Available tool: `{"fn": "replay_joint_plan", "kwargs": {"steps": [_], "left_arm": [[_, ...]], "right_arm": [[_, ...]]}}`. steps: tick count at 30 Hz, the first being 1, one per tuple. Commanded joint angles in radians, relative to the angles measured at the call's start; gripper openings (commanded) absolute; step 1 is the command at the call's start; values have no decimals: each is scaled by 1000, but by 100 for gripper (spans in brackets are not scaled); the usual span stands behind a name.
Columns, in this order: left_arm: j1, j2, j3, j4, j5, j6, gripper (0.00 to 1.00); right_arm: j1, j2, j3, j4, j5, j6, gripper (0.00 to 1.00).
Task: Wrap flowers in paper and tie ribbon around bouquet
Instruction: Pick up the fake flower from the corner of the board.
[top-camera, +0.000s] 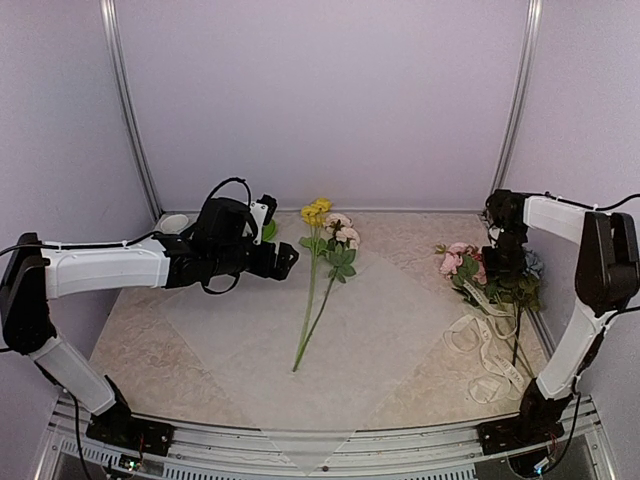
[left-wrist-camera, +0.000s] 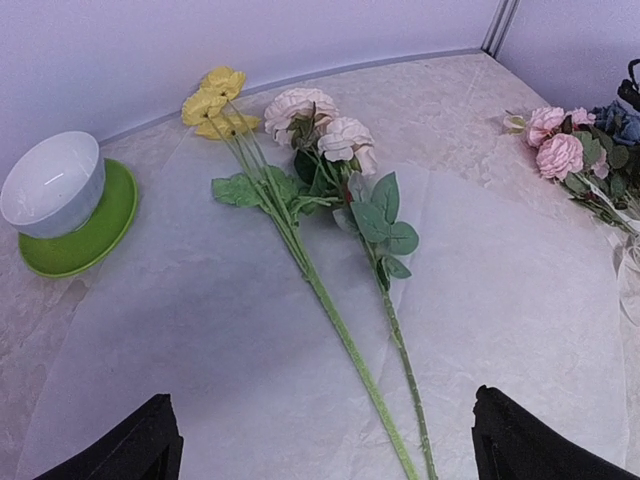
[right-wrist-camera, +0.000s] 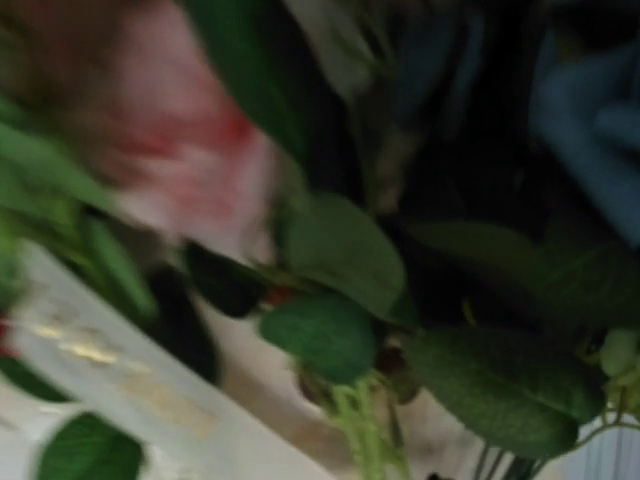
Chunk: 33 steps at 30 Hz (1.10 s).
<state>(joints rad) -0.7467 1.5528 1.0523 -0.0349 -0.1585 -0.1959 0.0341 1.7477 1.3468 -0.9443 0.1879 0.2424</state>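
Lilac walls (top-camera: 320, 100) close round a marbled bench (top-camera: 130, 330), where the paper (top-camera: 390, 330) lies flat as a diamond. Two stems (top-camera: 318, 290) rest on it, heads toward the far wall. The left pincer (top-camera: 285, 258) hovers just left of those heads, fingers (left-wrist-camera: 140, 450) spread wide, holding nothing. The next move, I judge, turns on the bunch (top-camera: 465, 265) beyond the paper's right corner: heads far-left, stems near-right, directly under the right pincer (top-camera: 503, 262), the ribbon (top-camera: 480, 345) looped beside. That wrist view is blurred leaves, so I cannot tell whether its fingers are apart or clamped
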Motion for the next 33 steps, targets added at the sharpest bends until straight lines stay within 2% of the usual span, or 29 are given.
{"fn": "replay_joint_plan", "kwargs": {"steps": [1,6,12,21,23,26,29,33], "left_arm": [[-6,-13,27,11,-27,31,99],[-12,-5,29,8,-19,31,99],[-14,4,34,2,-25,35,99],[-16,4,40,-8,-30,38,99],[-17,3,38,-10,-32,39,99],[-17,3,36,-12,-33,36,99],[-19,5,39,-10,-31,33,99],[-20,13,46,-13,-29,36,99]], "right_arm": [[-23,53,-10,-74,77,-7,44],[-31,101,-17,-75,107,2,44],[-31,125,-38,-18,36,-11,37],[-33,172,-61,28,62,-38,30],[-33,173,-62,38,76,-38,27],[-33,170,-64,45,89,-48,17],[-31,159,-65,50,119,-57,0],[-22,125,-54,63,166,-78,0]]}}
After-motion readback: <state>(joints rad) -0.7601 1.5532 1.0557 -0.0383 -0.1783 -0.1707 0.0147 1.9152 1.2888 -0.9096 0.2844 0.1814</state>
